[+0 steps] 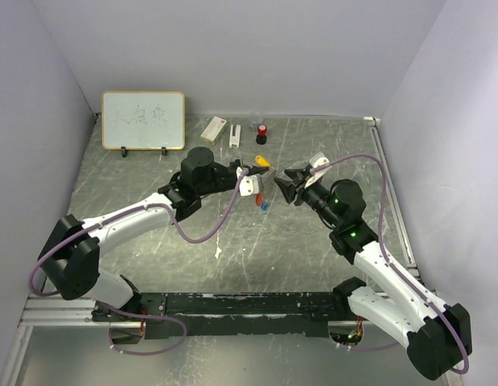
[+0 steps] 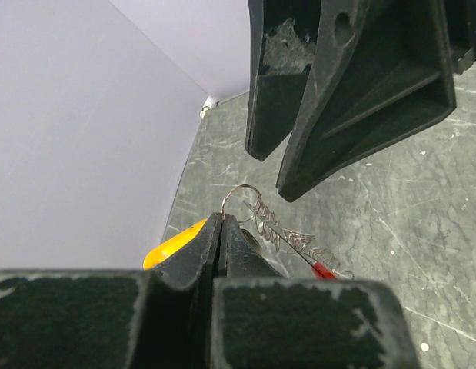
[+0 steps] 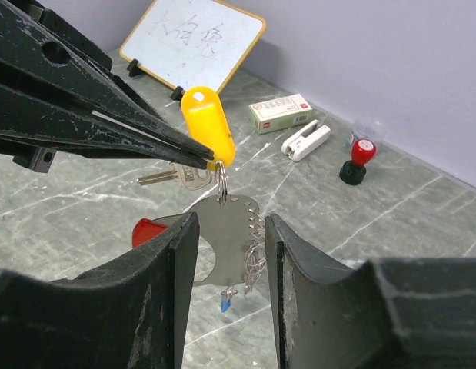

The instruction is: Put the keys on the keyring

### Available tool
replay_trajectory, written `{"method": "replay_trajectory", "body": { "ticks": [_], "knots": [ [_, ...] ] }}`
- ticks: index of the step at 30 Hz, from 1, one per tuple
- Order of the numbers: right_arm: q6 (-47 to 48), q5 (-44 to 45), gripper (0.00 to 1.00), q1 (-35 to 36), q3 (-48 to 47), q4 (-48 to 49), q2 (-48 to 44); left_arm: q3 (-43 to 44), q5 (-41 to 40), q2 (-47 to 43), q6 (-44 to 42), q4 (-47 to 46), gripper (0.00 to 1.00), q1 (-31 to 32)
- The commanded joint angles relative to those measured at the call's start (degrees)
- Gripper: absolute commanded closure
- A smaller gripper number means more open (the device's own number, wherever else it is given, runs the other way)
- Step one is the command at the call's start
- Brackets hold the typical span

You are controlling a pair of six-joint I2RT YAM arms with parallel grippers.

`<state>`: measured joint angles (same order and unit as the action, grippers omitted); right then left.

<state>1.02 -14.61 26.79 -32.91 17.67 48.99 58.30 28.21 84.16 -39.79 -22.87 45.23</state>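
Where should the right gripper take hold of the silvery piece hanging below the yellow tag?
Probably its lower half, straight in from where the right gripper is. The silvery piece hangs free from a small ring that the left gripper pinches shut beside the yellow tag, so its top is taken, while its lower part sits just ahead of the right's open jaws.
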Motion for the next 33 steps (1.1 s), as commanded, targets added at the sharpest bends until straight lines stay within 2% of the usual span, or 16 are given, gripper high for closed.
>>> {"method": "replay_trajectory", "body": {
  "ticks": [1, 14, 18, 33],
  "knots": [
    [1.1, -1.3, 0.61, -0.2, 0.6, 4.9, 0.8, -0.7, 2.3, -2.6, 1.0, -3.1, 0.93, 0.6],
    [1.0, -4.0, 0.70, -0.2, -0.6, 6.0, 3.1, -2.3, 2.4, -3.6, 1.6, -4.2, 0.93, 0.8],
    [1.1, -4.2, 0.76, -0.2, -0.9, 6.0, 3.2, -2.4, 2.3, -3.6, 1.6, -4.4, 0.93, 0.8],
    [1.3, -5.5, 0.83, -0.2, -2.5, 5.0, 4.6, -2.7, 2.5, -3.3, 2.1, -4.9, 0.93, 0.9]
  ]
}}
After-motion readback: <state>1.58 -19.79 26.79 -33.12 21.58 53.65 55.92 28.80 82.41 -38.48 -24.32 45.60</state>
